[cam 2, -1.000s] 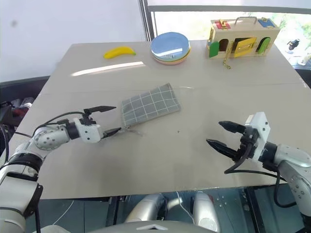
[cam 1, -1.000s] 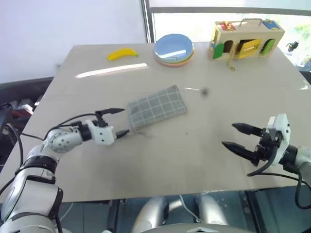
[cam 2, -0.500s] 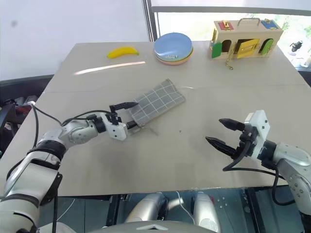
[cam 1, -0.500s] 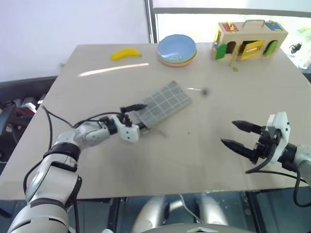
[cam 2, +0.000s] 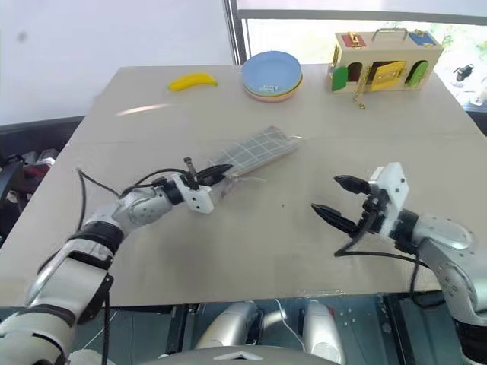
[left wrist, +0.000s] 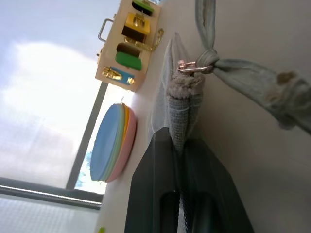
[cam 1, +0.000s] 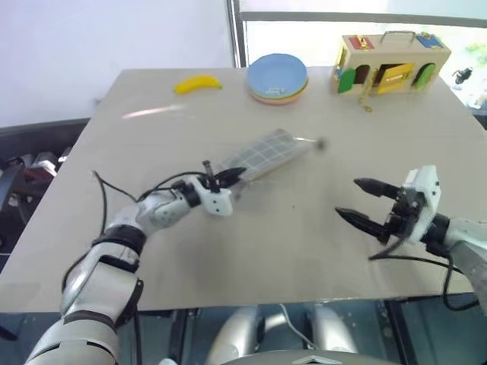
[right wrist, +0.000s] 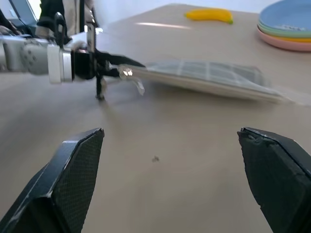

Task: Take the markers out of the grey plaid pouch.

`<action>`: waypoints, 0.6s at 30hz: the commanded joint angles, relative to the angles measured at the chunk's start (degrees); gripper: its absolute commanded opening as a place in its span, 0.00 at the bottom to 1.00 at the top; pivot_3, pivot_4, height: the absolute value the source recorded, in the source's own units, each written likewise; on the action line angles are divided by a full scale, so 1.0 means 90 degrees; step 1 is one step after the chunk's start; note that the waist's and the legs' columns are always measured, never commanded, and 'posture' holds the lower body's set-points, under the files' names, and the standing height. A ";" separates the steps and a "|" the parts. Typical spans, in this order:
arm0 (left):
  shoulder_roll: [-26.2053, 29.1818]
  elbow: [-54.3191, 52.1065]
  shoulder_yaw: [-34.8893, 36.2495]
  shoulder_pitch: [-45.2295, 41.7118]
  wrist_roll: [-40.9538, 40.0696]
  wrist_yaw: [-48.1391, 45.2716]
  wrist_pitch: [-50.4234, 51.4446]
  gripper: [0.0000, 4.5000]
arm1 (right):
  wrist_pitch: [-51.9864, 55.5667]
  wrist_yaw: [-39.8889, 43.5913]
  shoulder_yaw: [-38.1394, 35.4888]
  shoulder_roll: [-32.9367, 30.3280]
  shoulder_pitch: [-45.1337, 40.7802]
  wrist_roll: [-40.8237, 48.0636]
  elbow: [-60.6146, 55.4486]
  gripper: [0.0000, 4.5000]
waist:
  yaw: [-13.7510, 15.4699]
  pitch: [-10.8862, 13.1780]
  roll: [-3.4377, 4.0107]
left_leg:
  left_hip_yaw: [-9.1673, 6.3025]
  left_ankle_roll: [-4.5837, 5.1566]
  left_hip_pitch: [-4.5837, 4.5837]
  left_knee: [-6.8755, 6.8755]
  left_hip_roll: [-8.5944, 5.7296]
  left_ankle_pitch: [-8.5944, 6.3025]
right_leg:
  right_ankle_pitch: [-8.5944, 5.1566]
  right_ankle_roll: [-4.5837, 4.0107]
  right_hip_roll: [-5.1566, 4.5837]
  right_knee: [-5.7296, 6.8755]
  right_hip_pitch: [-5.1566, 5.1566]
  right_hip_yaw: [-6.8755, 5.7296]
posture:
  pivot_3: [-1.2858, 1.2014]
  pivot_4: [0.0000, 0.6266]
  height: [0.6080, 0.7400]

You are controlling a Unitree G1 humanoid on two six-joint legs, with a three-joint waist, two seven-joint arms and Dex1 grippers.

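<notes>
Head views. One grey plaid pouch [cam 1: 262, 154] lies near the middle of one pale table [cam 1: 228, 251] and serves as the landmark. The left gripper [cam 1: 228, 176] is clamped on the pouch's near-left corner, which is raised off the table while the far end rests on it. The right gripper [cam 1: 364, 205] hangs well to the right of the pouch and nearer the robot, its two black fingers spread wide and holding nothing. Beyond the pouch, toward the far edge, stand one stack of plates [cam 1: 278, 77], blue on top; one yellow banana [cam 1: 197, 84] to the left of that stack; and one wooden toy box [cam 1: 390, 62] to the far right. No marker can be made out; whether any lie inside the pouch cannot be told.

Left wrist view. The two fingers [left wrist: 154, 184] are closed on the pouch's edge. One metal zipper pull [left wrist: 193, 66] with one knotted grey fabric tie [left wrist: 252, 80] hangs from that end. The plate stack and the toy box lie beyond.

Right wrist view. Two fingertips [right wrist: 77, 170] stand far apart. The pouch lies ahead, pinched at one end by the left gripper; the banana and plates lie beyond.
</notes>
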 commanded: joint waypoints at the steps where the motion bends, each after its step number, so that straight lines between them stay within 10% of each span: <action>1: -0.0232 -0.1002 0.0128 0.0328 -0.1068 -0.0857 0.0484 0.01 | 0.0035 -0.0338 0.0703 0.0356 -0.0438 -0.0340 -0.0119 1.00 | -0.0011 0.0000 0.0000 | -0.0002 -0.0001 -0.0017 0.0002 0.0001 0.0001 | 0.0000 -0.0001 0.0001 0.0001 -0.0018 0.0005 | 0.52 0.24 1.00; 18: -0.1343 -0.3406 0.0427 0.1506 -0.2128 -0.1878 0.2829 0.00 | 0.0406 -0.1872 0.0437 0.2747 -0.0735 0.0633 0.0481 0.95 | -0.0130 -0.0003 0.0003 | -0.0016 -0.0003 -0.0042 0.0011 -0.0002 0.0002 | 0.0001 -0.0001 0.0005 -0.0002 -0.0034 0.0009 | 0.52 0.24 1.00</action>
